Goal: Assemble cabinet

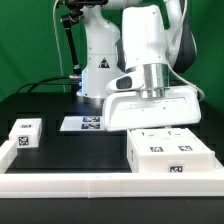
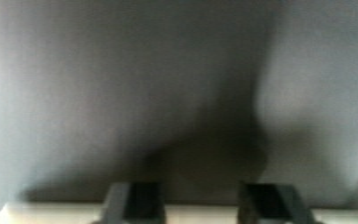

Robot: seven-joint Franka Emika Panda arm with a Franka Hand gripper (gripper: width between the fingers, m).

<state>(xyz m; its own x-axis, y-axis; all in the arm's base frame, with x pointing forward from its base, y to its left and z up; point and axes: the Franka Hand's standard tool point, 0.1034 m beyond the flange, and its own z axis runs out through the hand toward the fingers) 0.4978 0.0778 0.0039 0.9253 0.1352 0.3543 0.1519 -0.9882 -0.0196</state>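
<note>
Cabinet body, the wide white block with tags on its top face, sits on the dark surface toward the exterior view's right and on the near side. Its long axis runs left to right in that view. The arm's white hand hangs low, directly above the block's far edge and somewhat toward its left end. The part to be taken therefore lies straight below the hand and slightly nearer, not off to one side. From this angle the hand's body hides the tips, so I cannot tell whether they touch the block.

A second piece, the small box, stands well apart at the exterior view's left. The marker board lies flat between it and the hand, further back.

In the wrist view the two dark fingers stand parted with a clear gap. A pale edge shows between them, but they still appear to hold nothing. That picture is heavily blurred, with only grey and a pale strip at the tips, so what lies right under them is not readable. My judgement is that the coming move turns on the fingers closing on the far edge.
</note>
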